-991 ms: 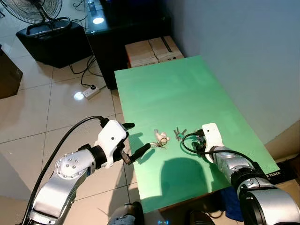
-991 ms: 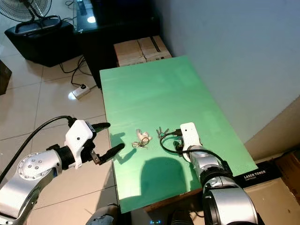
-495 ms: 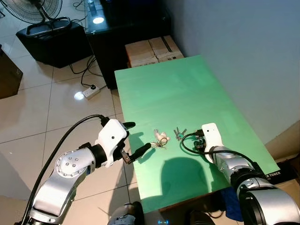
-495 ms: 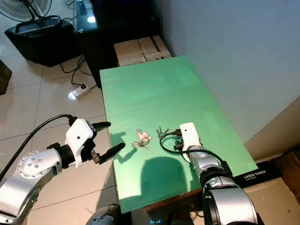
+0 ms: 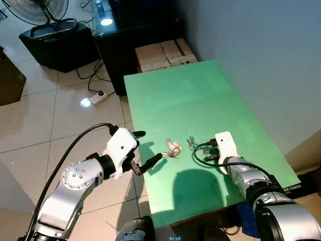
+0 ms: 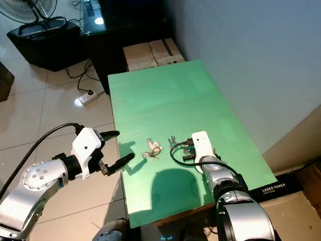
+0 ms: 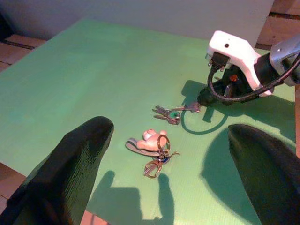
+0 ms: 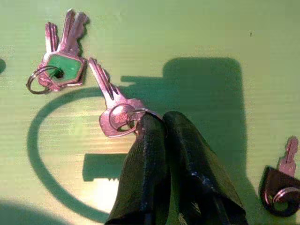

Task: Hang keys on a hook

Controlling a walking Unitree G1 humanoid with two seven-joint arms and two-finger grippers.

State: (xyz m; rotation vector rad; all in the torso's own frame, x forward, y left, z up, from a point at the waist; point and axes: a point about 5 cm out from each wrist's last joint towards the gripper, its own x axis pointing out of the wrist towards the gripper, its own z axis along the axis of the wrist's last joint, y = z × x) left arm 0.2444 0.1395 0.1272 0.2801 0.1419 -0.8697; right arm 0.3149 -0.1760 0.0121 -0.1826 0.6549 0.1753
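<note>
Surface: green table against a blue-grey wall, tiled floor beside it; I use the table as landmark.
Keys: silver key with its ring lies flat on the table near the front edge, just beside a bunch with a green tag.
My right gripper: low over the table's front part, fingers pressed together with the key's ring pinched at their tips.
Black-head key: on the table, apart from the pinched key.
Keychain: pinkish fob with rings, on the table near its left edge, near the green-tag bunch.
My left gripper: hovering at the table's left edge, fingers spread wide, holding nothing, pointed at the keychain.
Background: cardboard boxes past the table's far end, fan, power strip on the floor.
</note>
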